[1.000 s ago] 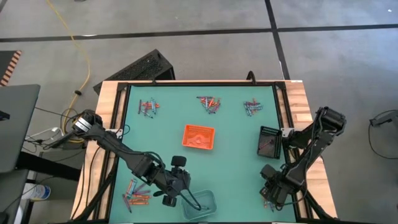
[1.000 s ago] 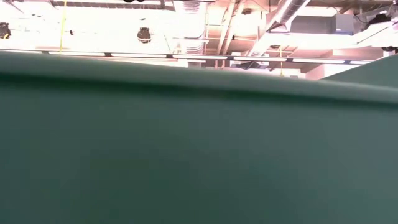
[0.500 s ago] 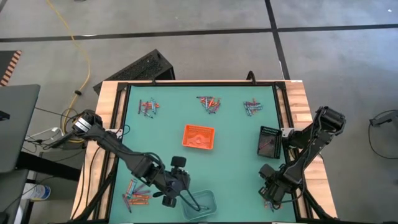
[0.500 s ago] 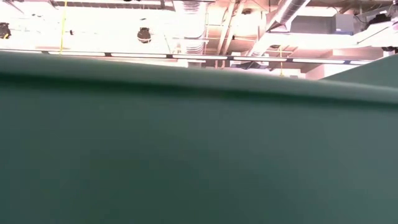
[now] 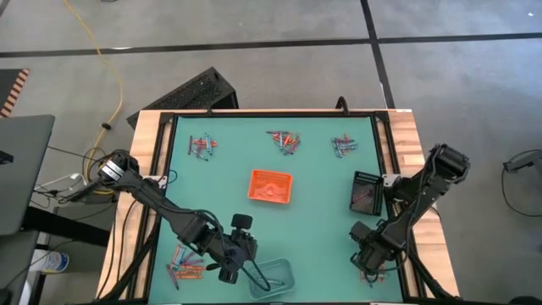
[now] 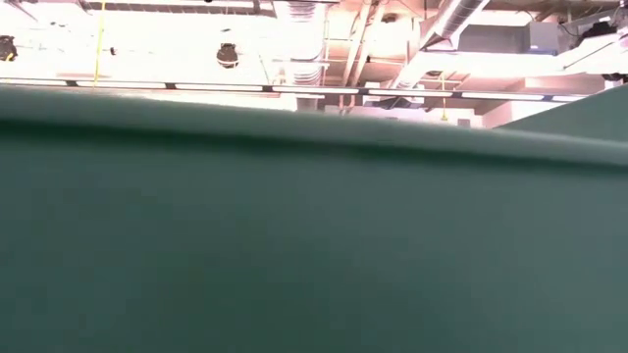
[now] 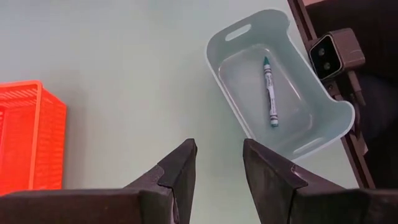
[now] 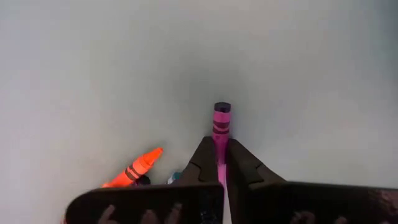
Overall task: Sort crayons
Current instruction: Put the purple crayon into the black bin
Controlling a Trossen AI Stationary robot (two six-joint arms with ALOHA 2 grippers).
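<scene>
Bare mat (image 5: 322,212) between trays

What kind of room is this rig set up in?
Probably a lab or workshop, not a home: exposed silver ceiling ducts above, a bare grey concrete floor with a loose yellow cable, and a green-topped wooden table.

Right gripper (image 8: 219,163): two dark fingers (image 8: 202,163) pressed together on a magenta crayon (image 8: 221,124), which sticks out forward past the fingertips, its dark-banded end farthest from the wrist. Orange crayon (image 8: 134,169): lies on the pale green table surface (image 8: 124,62) just beside the fingers, black-marked wrapper, pointed tip toward the magenta one, not touching it. A small blue-green bit shows between orange crayon and fingers; too little visible to identify.
</scene>
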